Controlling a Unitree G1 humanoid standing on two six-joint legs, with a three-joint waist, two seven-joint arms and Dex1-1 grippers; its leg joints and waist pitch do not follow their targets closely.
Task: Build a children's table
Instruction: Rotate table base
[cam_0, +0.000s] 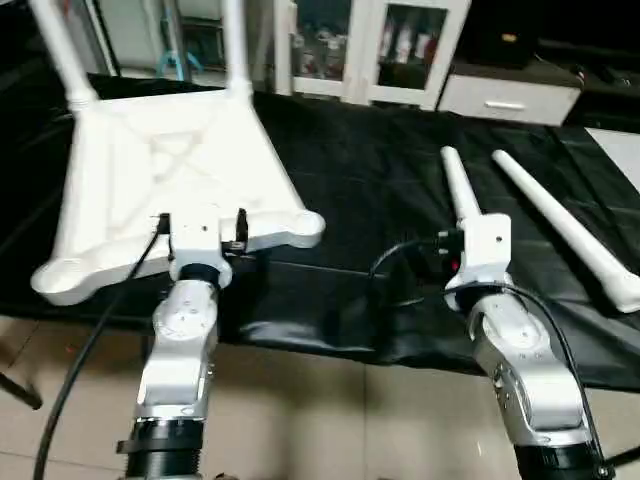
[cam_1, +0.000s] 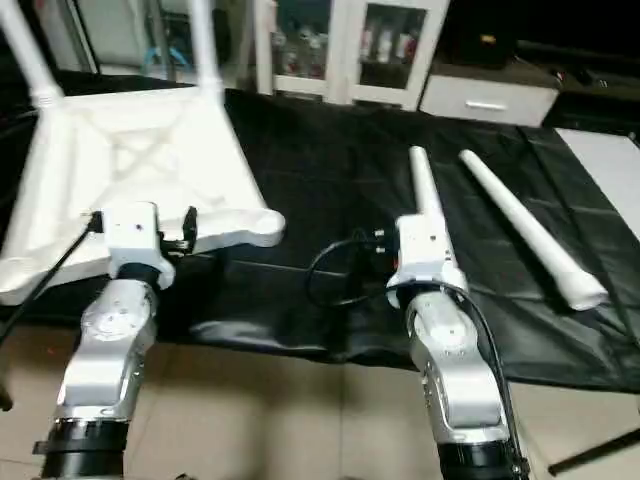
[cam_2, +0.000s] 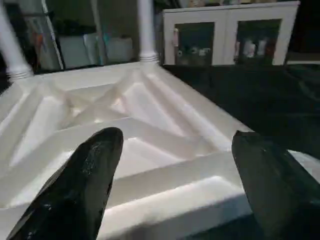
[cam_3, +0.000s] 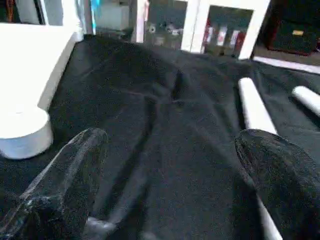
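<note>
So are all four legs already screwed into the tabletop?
No, two loose legs lie on the black cloth, apart from the tabletop.

The bench (cam_0: 380, 180) is covered by a black cloth. Behind it stands a white glass-door cabinet (cam_0: 385, 50). The floor (cam_0: 330, 420) is laid with beige tiles.

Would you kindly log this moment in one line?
white plastic tabletop: two legs fitted | loose white tube legs: two | end effectors: open, empty
</note>
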